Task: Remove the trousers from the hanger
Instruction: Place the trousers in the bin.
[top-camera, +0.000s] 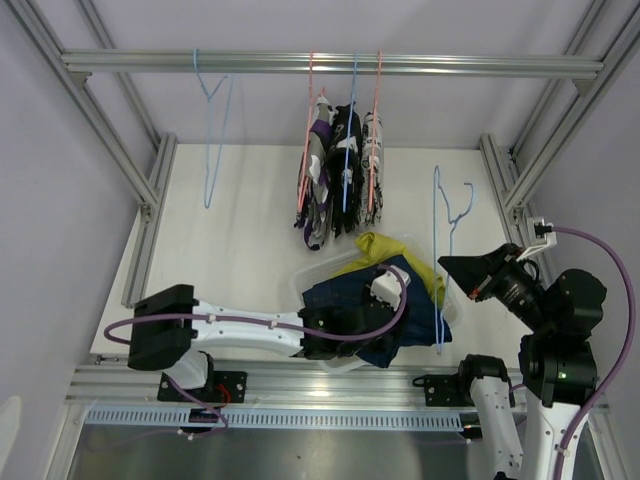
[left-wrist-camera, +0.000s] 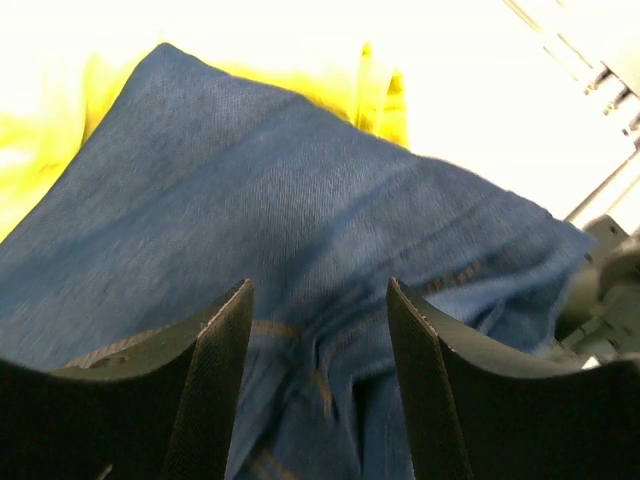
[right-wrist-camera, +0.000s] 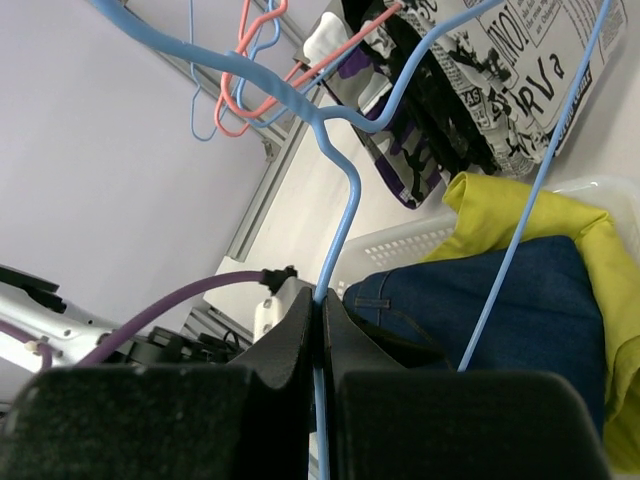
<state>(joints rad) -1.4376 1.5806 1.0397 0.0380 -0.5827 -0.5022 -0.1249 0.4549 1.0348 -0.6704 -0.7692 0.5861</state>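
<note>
Navy trousers (top-camera: 350, 300) lie over yellow trousers (top-camera: 395, 252) in a white basket (top-camera: 298, 280). My left gripper (top-camera: 388, 288) hovers open just above the navy cloth (left-wrist-camera: 300, 200), its fingers (left-wrist-camera: 220, 370) apart with nothing between them. Off to the right, a bare blue hanger (top-camera: 440, 215) is held at its wire (right-wrist-camera: 345, 190) by my right gripper (right-wrist-camera: 320, 300), which is shut on it beside the basket. On the rail hang three more pairs: purple-white-black trousers (top-camera: 318, 185), black-and-white print trousers (top-camera: 347, 160) and grey-white trousers (top-camera: 375, 150).
An empty blue hanger (top-camera: 213, 130) hangs on the rail (top-camera: 480, 66) at the left. Aluminium frame posts (top-camera: 150, 210) border the white table on both sides. The basket's wall (right-wrist-camera: 400, 250) shows behind the held hanger in the right wrist view.
</note>
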